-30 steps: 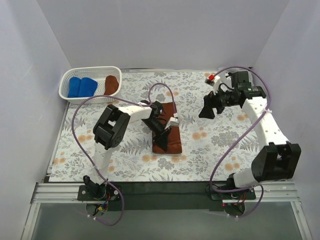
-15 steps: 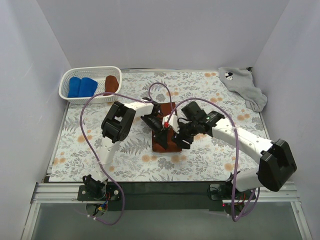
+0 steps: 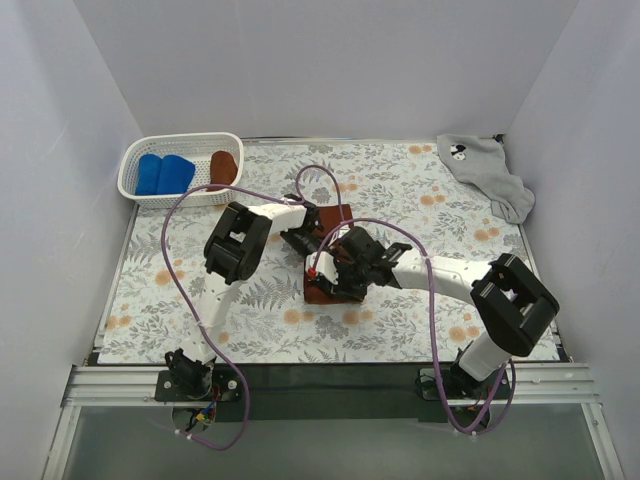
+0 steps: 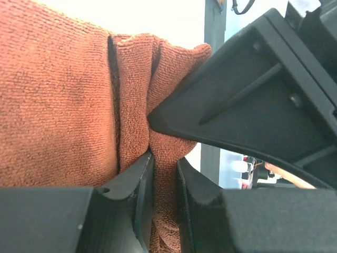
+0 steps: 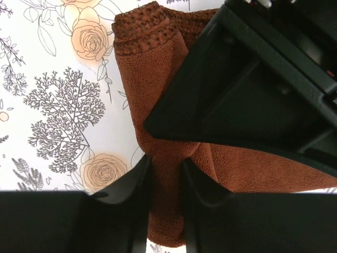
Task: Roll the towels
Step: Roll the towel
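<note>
Left jaws and right jaws each clamped on the rust-brown towel [image 5: 155,79] — fold pinched between.

Overhead view: I see even, diffuse white light with only faint, soft shadows under the arms. Left wrist view: beyond the left gripper [image 4: 164,158] the background is blown out white, and the rust-brown towel [image 4: 58,95] beside it reads slightly soft. Right wrist view: around the right gripper [image 5: 166,161] the weave is sharp and evenly lit, while the black parts show little detail.
</note>
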`<control>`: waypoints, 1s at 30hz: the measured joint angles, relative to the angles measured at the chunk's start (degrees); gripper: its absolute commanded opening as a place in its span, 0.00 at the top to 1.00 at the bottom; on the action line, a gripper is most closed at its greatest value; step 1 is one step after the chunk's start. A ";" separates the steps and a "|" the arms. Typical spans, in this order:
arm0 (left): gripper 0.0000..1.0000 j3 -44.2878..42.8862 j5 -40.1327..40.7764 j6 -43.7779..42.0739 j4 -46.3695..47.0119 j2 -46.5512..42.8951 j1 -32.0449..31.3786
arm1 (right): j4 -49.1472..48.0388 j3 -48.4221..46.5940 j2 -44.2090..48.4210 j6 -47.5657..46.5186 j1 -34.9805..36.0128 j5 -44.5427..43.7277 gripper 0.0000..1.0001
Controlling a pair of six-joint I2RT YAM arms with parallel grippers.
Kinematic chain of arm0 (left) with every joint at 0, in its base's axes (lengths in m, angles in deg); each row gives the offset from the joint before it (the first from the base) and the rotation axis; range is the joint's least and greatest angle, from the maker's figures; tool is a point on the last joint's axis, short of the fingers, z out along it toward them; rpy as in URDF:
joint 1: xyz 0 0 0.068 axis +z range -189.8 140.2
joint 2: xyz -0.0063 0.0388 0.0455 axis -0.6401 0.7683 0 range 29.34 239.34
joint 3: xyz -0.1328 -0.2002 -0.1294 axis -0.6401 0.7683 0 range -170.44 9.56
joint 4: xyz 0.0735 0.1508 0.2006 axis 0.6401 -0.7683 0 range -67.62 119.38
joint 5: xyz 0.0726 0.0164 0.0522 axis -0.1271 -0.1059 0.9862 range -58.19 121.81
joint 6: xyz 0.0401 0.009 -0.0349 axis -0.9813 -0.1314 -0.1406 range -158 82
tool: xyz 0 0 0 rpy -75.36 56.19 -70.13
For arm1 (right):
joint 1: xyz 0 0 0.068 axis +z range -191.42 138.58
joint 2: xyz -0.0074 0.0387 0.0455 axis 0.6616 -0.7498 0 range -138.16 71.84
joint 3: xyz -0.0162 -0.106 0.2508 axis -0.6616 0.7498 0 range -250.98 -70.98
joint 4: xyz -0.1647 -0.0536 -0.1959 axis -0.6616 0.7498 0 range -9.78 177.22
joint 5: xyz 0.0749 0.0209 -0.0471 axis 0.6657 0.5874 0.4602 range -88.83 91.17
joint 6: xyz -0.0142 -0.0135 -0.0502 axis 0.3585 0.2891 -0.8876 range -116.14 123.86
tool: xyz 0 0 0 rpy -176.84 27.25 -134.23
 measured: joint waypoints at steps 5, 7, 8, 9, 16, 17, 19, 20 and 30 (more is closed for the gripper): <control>0.73 0.20 0.04 -0.07 -0.15 -0.07 0.57 | -1.16 0.44 -0.24 -1.20 -0.15 1.22 0.99; 0.66 0.74 -0.42 0.00 -0.24 -0.50 0.92 | -0.61 -0.13 -0.98 -1.99 -0.48 2.71 0.99; 0.64 1.05 -0.52 -0.17 -0.17 -0.90 1.07 | 0.00 -0.72 -1.57 -2.60 -0.74 3.76 0.99; 0.63 1.51 -0.59 -0.42 -0.20 -1.49 1.33 | 0.68 -1.44 -2.23 -3.06 -1.01 4.94 0.99; 0.61 2.86 3.85 -4.15 2.99 -6.67 7.15 | 6.14 -5.42 -5.40 -6.05 -2.84 12.15 0.99; 0.61 2.89 4.83 -4.55 4.07 -7.48 8.87 | 7.28 -5.79 -5.73 -6.08 -2.95 13.44 0.99; 0.60 3.02 5.81 -4.81 5.90 -9.07 12.61 | 9.64 -6.47 -6.40 -6.03 -3.37 16.41 0.99; 0.59 3.37 5.70 -4.66 6.95 -10.14 15.10 | 10.80 -6.80 -6.82 -5.99 -3.91 17.88 0.99; 0.50 21.73 7.58 1.79 22.86 -34.64 25.75 | 26.86 -19.45 -23.47 -4.37 -12.68 37.03 0.99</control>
